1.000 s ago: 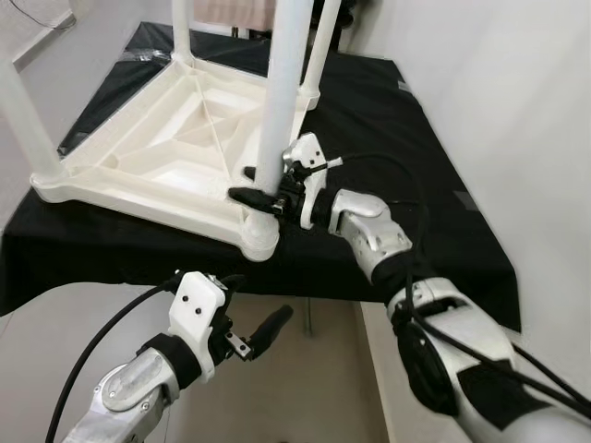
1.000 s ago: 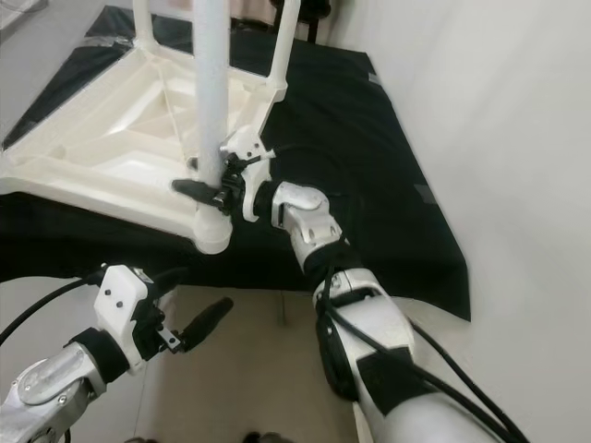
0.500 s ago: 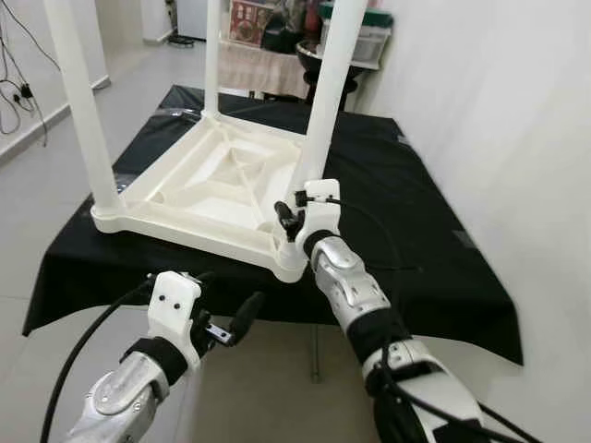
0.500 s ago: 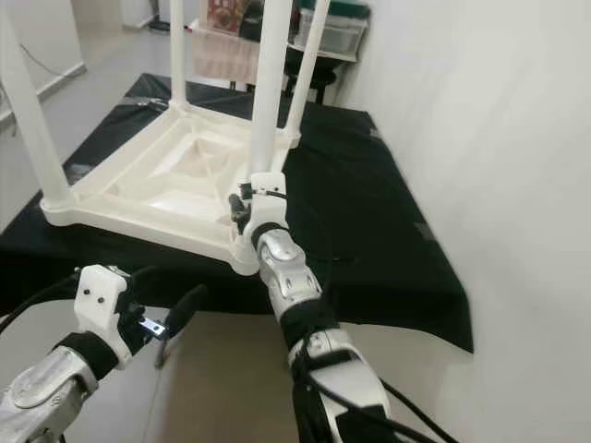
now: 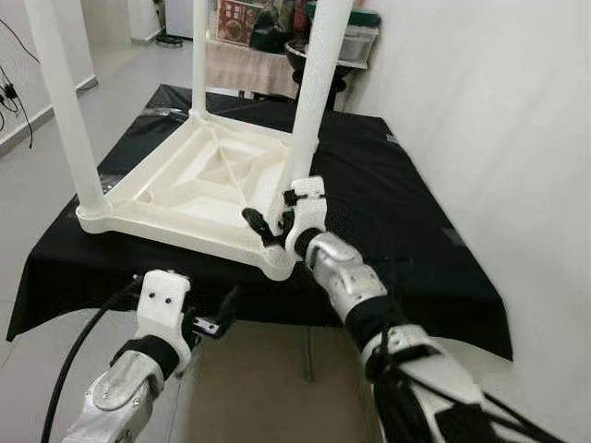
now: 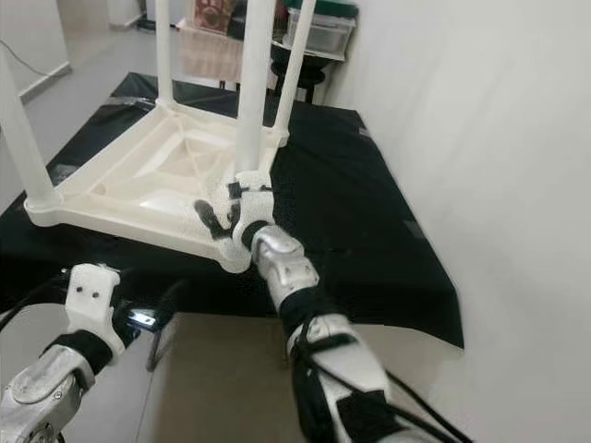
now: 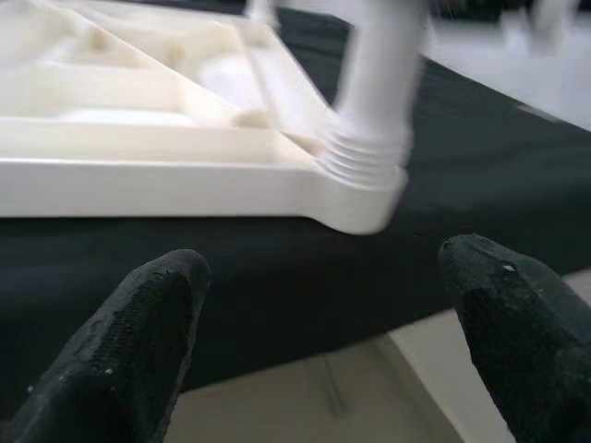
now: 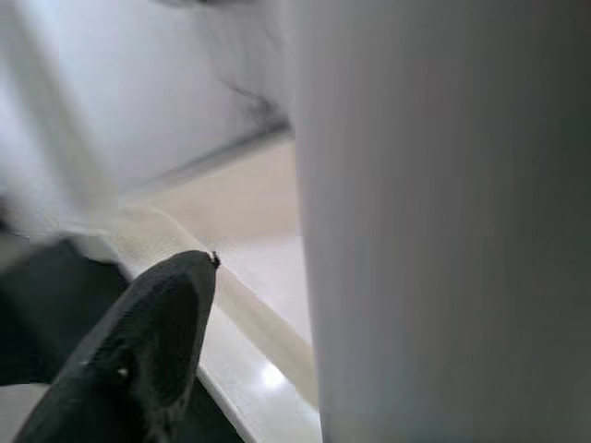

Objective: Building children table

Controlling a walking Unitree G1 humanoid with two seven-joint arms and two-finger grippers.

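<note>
Left eye view: the upturned white children's table point(image 5: 199, 189) lies on a black-draped surface point(image 5: 406, 240), legs pointing up. The right gripper point(image 5: 270, 228) sits at the base of the near right leg point(image 5: 314, 101), fingers spread around it. The left gripper point(image 7: 323, 341) hangs wide open, below the near edge. A sideways push could loosen the leg or slide the table

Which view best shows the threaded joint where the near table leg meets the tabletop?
The left wrist view: the threaded joint sits unobstructed. In both eye views the right gripper crowds it; the right wrist view shows blurred leg.
</note>
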